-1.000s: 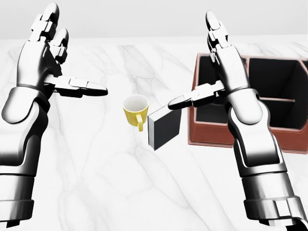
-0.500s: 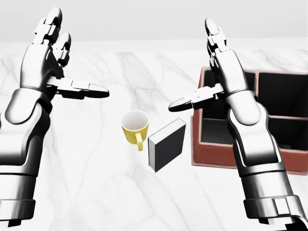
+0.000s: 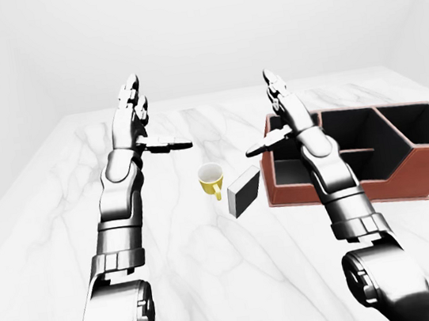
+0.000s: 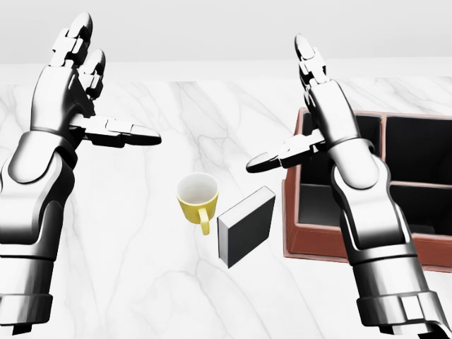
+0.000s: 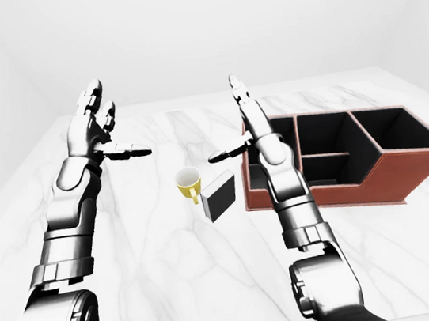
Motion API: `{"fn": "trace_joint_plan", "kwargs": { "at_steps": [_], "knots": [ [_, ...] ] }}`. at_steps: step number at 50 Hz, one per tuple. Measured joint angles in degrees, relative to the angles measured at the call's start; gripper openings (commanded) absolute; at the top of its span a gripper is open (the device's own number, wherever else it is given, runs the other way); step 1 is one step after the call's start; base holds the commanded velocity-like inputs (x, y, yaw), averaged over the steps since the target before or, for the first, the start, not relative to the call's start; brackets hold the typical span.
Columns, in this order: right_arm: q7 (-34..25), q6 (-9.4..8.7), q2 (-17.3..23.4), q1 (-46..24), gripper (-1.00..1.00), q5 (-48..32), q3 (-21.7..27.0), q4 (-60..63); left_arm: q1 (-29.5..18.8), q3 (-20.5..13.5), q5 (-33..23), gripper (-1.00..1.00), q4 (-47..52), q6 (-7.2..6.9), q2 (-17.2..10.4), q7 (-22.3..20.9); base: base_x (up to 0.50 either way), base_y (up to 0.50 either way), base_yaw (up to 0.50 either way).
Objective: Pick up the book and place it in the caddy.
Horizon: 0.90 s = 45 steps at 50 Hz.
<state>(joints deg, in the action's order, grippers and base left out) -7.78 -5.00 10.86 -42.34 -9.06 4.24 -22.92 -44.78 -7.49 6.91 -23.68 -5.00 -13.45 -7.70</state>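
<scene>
I am holding both arms raised over the white marble tabletop [image 4: 141,268], forearms rising from the bottom of the head view and palms turned toward each other. My left hand [image 4: 67,92] is standing upright at the upper left, its two long fingers [image 4: 74,39] pointing toward the top of the view and its thumb jutting out sideways toward the right. These fingers are spread wide and are gripping nothing.

My right hand [image 4: 332,120] is mirroring that pose at the upper right: fingers stretched up and slightly left, thumb reaching out to the left. It too is fully spread and holding nothing. Its thumb tip is hovering above the book [image 4: 246,226], clearly apart from it, and the wrist and forearm are crossing over the near edge of the caddy [image 4: 296,233].

The book, dark-covered with a pale page edge, is standing upright on the tabletop at an angle, just left of the caddy's near corner and just right of a yellow mug [image 4: 198,198], whose handle is pointing toward the bottom of the view. The caddy is a reddish-brown box with dark open compartments, sitting at the right side of the tabletop; in the left-eye view its dividers [image 3: 368,119] are showing several sections.
</scene>
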Motion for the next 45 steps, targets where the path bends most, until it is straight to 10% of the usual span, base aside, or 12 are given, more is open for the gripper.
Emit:
{"fn": "trace_joint_plan", "kwargs": {
  "at_steps": [14,29,45],
  "knots": [
    [-6.5,1.15,-0.4,1.8,1.00,-10.6,-2.7,3.6,0.5,-0.2,0.3,1.00,-0.1,0.00,-0.1,-0.2,0.00,0.00,0.00],
    [-13.6,10.00,-2.4,2.6,1.00,-25.0,-5.7,3.8,1.2,-0.5,1.3,1.00,-0.1,0.00,-0.3,-0.3,0.00,0.00,0.00],
    [-15.8,10.00,-3.7,4.5,1.00,-39.7,-8.2,0.7,0.6,-0.8,2.4,1.00,-1.1,0.00,-0.6,0.5,0.00,0.00,0.00]
  ]
}}
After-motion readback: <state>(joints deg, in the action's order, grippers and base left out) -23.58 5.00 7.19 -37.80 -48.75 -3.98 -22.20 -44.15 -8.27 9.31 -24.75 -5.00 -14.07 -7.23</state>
